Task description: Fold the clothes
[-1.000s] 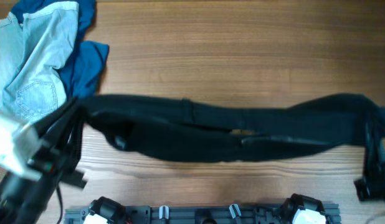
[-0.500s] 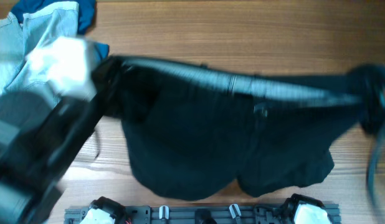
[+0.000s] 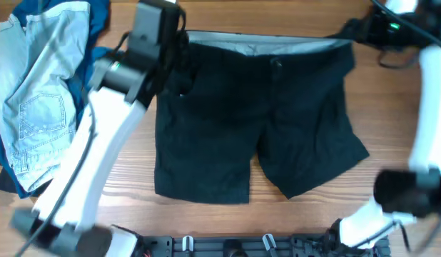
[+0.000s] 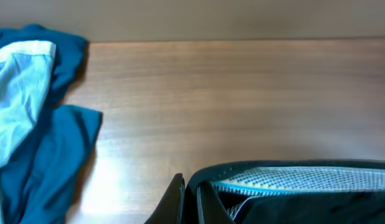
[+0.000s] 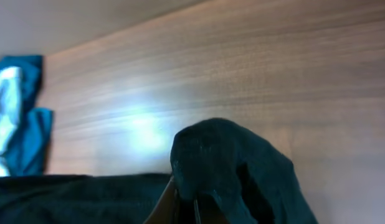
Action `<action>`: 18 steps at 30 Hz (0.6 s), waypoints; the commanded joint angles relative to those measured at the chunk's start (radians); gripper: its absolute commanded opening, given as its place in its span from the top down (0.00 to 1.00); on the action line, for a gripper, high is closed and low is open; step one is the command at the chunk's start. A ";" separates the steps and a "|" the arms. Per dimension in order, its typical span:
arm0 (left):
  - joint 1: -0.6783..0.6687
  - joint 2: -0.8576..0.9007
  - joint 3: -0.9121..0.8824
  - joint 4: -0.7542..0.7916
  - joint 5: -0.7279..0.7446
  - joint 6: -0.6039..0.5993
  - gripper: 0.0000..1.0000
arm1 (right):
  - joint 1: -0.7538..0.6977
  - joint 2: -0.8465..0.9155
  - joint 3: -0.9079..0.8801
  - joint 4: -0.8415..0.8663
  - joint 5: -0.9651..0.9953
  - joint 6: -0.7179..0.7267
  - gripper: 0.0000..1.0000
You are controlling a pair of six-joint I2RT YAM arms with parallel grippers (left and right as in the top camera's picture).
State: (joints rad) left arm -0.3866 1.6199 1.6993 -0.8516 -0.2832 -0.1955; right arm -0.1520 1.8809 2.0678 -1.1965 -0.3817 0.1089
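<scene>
The left pincer (image 4: 187,200) is clamped on the left end of the waistband (image 3: 277,44) of the black shorts (image 3: 256,121), at the bottom edge of its wrist view. The right pincer (image 5: 185,208) is clamped on the bunched right end. Between them the shorts hang over the centre of the tabletop (image 3: 388,107), with the pale inner waistband at the top and the legs pointing toward the bottom. At upper left, light-blue denim shorts (image 3: 38,93) rest on a dark-blue garment (image 4: 55,155).

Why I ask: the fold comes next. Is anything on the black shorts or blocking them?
Nothing visible does. The black shorts hang over the table, left gripper and right gripper shut on their waistband; the denim shorts sit off to the left.
</scene>
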 commanded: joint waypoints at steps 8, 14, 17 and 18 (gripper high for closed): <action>0.078 0.362 0.016 0.512 -0.122 -0.022 0.52 | 0.120 0.322 0.001 0.488 0.029 -0.003 0.59; 0.088 0.395 0.016 0.698 -0.130 -0.020 0.00 | 0.182 0.300 0.011 0.612 0.029 -0.005 0.01; 0.092 0.359 0.016 0.686 -0.133 -0.014 0.00 | 0.187 0.264 0.013 0.573 0.029 -0.001 0.00; 0.092 0.344 0.016 0.665 -0.133 -0.014 0.00 | 0.186 0.250 0.013 0.546 0.029 0.000 0.00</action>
State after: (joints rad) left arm -0.3016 2.0228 1.7000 -0.1574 -0.3916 -0.2157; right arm 0.0410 2.2063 2.0628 -0.6083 -0.3576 0.1070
